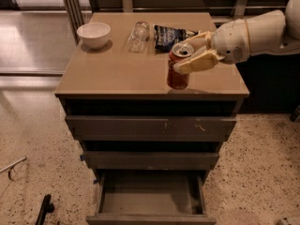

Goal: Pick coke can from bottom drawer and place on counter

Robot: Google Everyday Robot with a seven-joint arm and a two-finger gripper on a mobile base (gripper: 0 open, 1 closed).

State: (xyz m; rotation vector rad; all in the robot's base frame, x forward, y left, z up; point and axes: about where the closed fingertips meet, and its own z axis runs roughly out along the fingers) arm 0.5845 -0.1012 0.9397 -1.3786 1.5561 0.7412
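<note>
The red coke can (177,71) with a silver top is upright at the counter's (117,74) front right part; I cannot tell whether it rests on the surface or hangs just above it. My gripper (187,55) comes in from the right and is shut on the can's upper part, one cream finger behind it and one (197,62) in front. The bottom drawer (151,196) is pulled open at the base of the cabinet and holds nothing I can see.
A white bowl (93,34) stands at the counter's back left. A clear plastic bottle (138,35) lies at the back middle, next to a dark chip bag (169,34). The two upper drawers (150,125) are slightly open. Speckled floor surrounds the cabinet.
</note>
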